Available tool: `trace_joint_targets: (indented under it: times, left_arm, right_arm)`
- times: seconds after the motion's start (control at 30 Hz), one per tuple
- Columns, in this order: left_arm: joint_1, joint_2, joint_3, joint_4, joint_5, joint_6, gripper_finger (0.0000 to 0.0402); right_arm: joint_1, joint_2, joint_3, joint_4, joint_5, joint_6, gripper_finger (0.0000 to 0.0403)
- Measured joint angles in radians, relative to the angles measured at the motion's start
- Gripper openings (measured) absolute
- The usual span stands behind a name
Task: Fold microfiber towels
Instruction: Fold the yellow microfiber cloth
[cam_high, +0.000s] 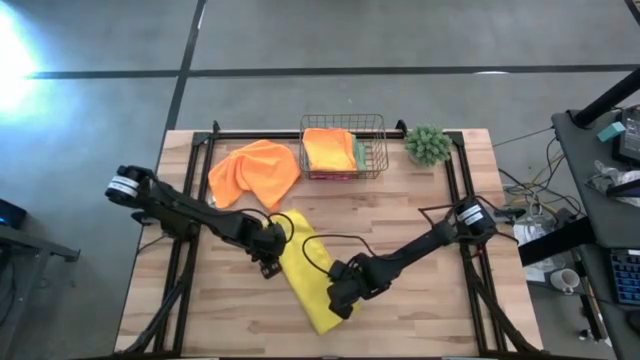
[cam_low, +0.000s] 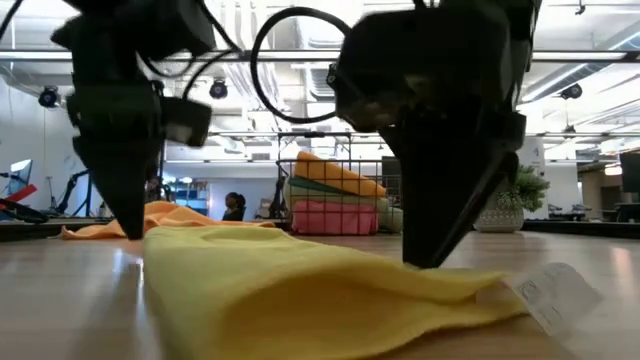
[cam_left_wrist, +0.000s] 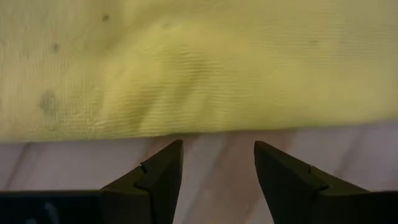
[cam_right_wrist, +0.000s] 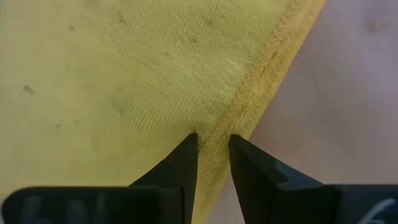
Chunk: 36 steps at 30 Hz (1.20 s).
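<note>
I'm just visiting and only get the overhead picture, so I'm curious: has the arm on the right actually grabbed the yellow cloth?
Observer: Yes, by its wrist camera. The right end effector has its fingers closed on the stitched hem of the yellow towel.
Visitor: And the other arm?
Observer: The left end effector is open, its fingertips over bare table just short of the towel's edge.
Visitor: What lies under the orange towel in the basket?
Observer: From table height, a green towel, then a pink towel at the bottom.
</note>
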Motion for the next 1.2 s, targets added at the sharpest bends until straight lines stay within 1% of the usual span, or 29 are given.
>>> trace_joint_targets:
  times: [0.1,0.27,0.37,0.6,0.7,0.83,0.9,1.03,1.13,1.2]
  left_arm:
    - [0.009,0.058,-0.004,0.008,-0.002,0.010,0.0183]
    - [0.033,0.123,0.010,0.007,-0.014,0.016,0.0182]
    - [0.052,0.125,0.019,0.009,-0.042,0.055,0.0182]
    - [0.111,0.123,0.058,0.014,-0.152,0.173,0.0183]
    - [0.108,0.086,0.063,-0.032,-0.165,0.197,0.0183]
    - [0.077,0.007,0.069,-0.098,-0.144,0.204,0.0183]
    - [0.052,-0.040,0.068,-0.104,-0.143,0.204,0.0183]
    - [-0.029,-0.132,0.069,-0.102,-0.121,0.194,0.0183]
    - [-0.092,-0.188,0.076,-0.095,-0.069,0.193,0.0183]
    - [-0.134,-0.214,0.097,-0.101,-0.059,0.192,0.0183]
  right_arm:
    - [0.000,0.015,0.002,0.043,-0.051,0.019,0.0086]
    - [0.000,0.019,0.001,0.124,-0.073,0.028,0.0086]
    - [0.000,0.022,0.000,0.174,-0.080,0.018,0.0086]
    - [-0.005,0.028,-0.001,0.254,-0.096,-0.034,0.0086]
    - [-0.003,0.016,0.001,0.227,-0.094,-0.049,0.0086]
    - [0.008,-0.020,0.009,0.208,-0.090,-0.080,0.0086]
    - [0.016,-0.033,0.011,0.213,-0.089,-0.088,0.0086]
    - [0.042,-0.052,0.014,0.208,-0.082,-0.121,0.0086]
    - [0.065,-0.064,0.024,0.203,-0.052,-0.156,0.0086]
    - [0.077,-0.067,0.042,0.167,-0.032,-0.186,0.0086]
